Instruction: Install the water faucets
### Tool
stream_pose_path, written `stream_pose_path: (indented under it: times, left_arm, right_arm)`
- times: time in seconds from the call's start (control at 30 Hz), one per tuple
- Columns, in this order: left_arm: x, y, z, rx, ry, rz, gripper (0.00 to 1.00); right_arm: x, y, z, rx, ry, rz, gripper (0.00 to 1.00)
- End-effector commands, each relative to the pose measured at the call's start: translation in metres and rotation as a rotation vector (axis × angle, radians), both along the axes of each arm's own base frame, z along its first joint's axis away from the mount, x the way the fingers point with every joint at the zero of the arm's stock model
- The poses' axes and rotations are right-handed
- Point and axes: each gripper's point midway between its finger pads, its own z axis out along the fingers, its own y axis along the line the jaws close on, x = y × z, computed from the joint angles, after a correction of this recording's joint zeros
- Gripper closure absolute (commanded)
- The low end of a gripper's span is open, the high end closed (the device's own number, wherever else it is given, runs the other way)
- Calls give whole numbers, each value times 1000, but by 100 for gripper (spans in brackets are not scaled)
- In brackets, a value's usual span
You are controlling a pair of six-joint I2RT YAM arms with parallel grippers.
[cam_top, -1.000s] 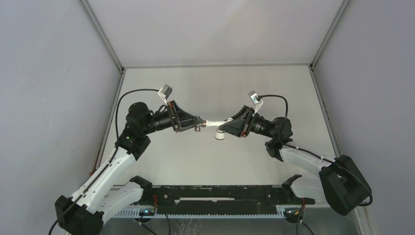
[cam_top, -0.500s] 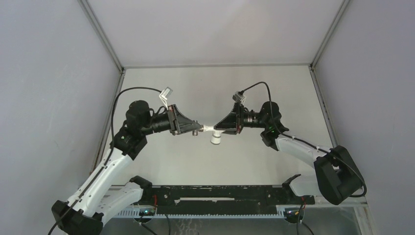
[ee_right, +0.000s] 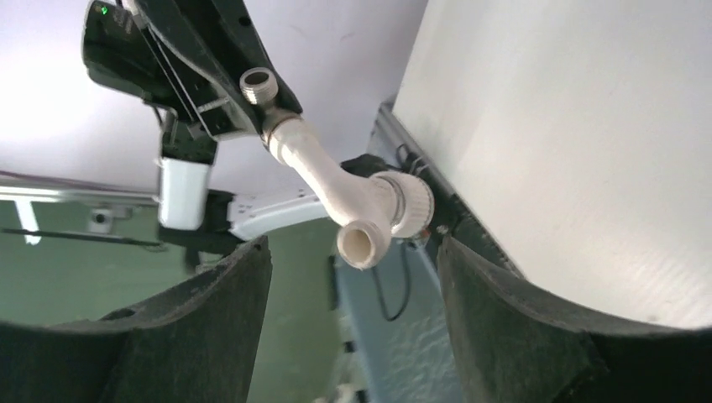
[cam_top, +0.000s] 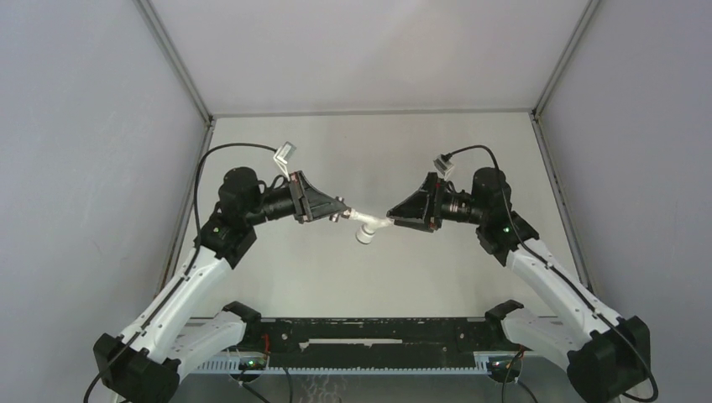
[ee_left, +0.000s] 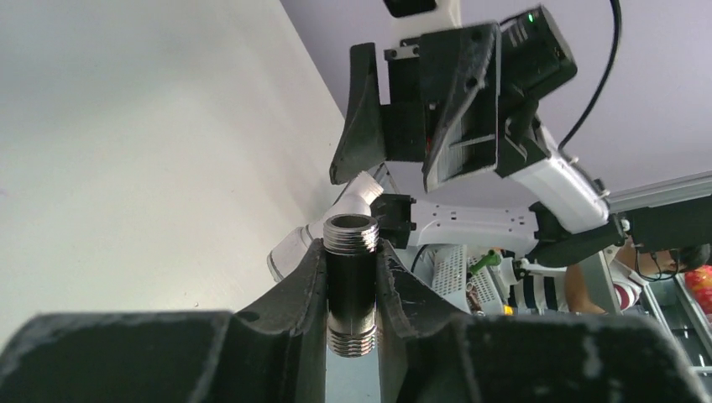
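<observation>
My left gripper (cam_top: 342,212) is shut on the grey metal fitting (cam_top: 338,217) and holds it above the table. In the left wrist view the threaded fitting (ee_left: 351,290) stands clamped between the fingers (ee_left: 294,294). The white tap piece (cam_top: 366,227) hangs off the fitting's side, joined to it, and sticks out to the right. My right gripper (cam_top: 391,219) is open, just right of the tap's end and apart from it. In the right wrist view the tap (ee_right: 336,180) and fitting (ee_right: 259,86) show beyond the spread fingers (ee_right: 235,294).
The grey table (cam_top: 369,151) has metal rails at its left, back and right edges, with grey walls beyond. A black bar (cam_top: 369,336) runs along the near edge between the arm bases.
My right gripper has let go of the white tap and drawn back to the right, with its arm swung outward. The tap stays on the fitting in my left gripper.
</observation>
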Motion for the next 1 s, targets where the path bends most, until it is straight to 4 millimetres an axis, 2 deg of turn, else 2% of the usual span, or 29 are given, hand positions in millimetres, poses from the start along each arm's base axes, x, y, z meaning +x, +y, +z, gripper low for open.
stream_pose_path:
  times: [0.0,0.17,0.43,0.53,0.63,0.73,0.9,0.97]
  left_arm:
    - [3,-2,40,-101,-63,-7,100]
    - [11,-3,34,-102,-23,11,100]
    - [48,-13,13,-114,124,67,100]
    - [84,-10,-15,-74,191,160,100]
    - [123,-19,-50,-55,243,172,100]
    - [155,-39,-68,-122,270,131,100]
    - [208,-56,-106,-184,365,183,100]
    - [225,-62,-114,-199,364,194,100]
  right_arm:
    - [12,-9,0,-91,-364,-147,22]
    - [10,-18,29,73,-662,-269,20]
    - [31,-34,27,8,-675,-369,18]
    - [46,-47,19,-40,-604,-460,19]
    - [56,-65,11,-92,-554,-556,19]
    - [52,-81,12,-126,-551,-604,20]
    - [37,-100,7,-201,-575,-648,19]
    - [32,-106,5,-219,-574,-667,19]
